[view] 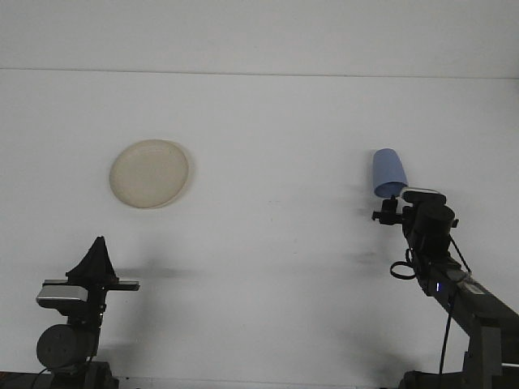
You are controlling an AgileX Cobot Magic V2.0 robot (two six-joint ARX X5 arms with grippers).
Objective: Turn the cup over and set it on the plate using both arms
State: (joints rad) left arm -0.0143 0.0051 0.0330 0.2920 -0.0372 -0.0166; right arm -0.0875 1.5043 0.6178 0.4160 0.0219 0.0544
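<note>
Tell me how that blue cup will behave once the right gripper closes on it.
The blue cup looks thin-walled and plain, so it is probably light and may slide at a nudge from the right gripper. Its sides taper, so a grip could slip toward the narrow end. If knocked, it would likely roll in a curve on the bare table.
</note>
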